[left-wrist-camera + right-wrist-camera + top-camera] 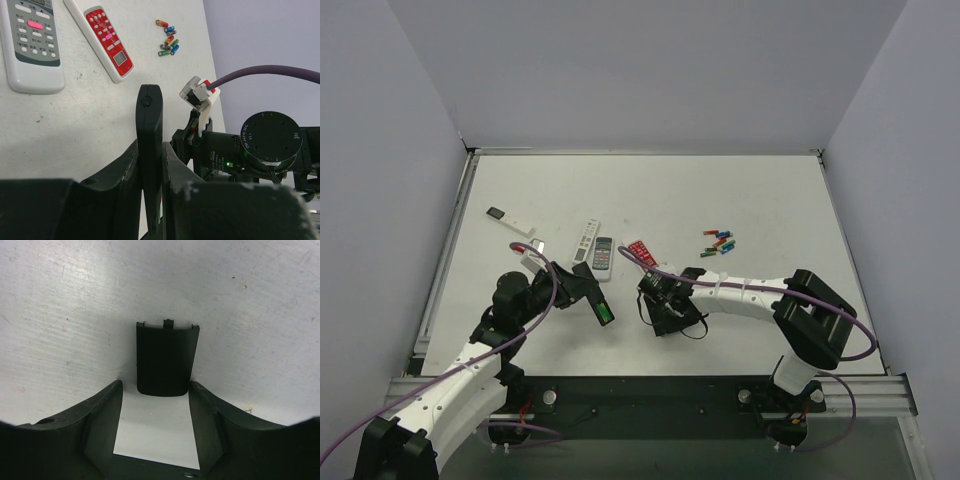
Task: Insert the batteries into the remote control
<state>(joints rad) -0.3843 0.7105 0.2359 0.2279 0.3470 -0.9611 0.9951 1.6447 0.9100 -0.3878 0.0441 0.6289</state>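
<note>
The counter [770, 200] carries everything, with the work kept low in the overhead frame, close to both arms. The left hand [150, 160] is clamped on a black remote control [149, 115], held edge-up and off the surface. I judge this is so its back stays reachable for loading. A green patch shows on it from above, too small to identify. Four spare remotes lie flat left of centre, out of the way: two white remotes [586, 240], a grey-faced remote [30, 45] and a red-faced remote [107, 42]. The right hand [155, 390] is half open with nothing in it, its fingers either side of the near end of a black battery cover [165, 357]. The cover seems to lie flat, set aside so the compartment is open. The batteries [720, 243] are heaped right of centre, well apart from both hands.
</note>
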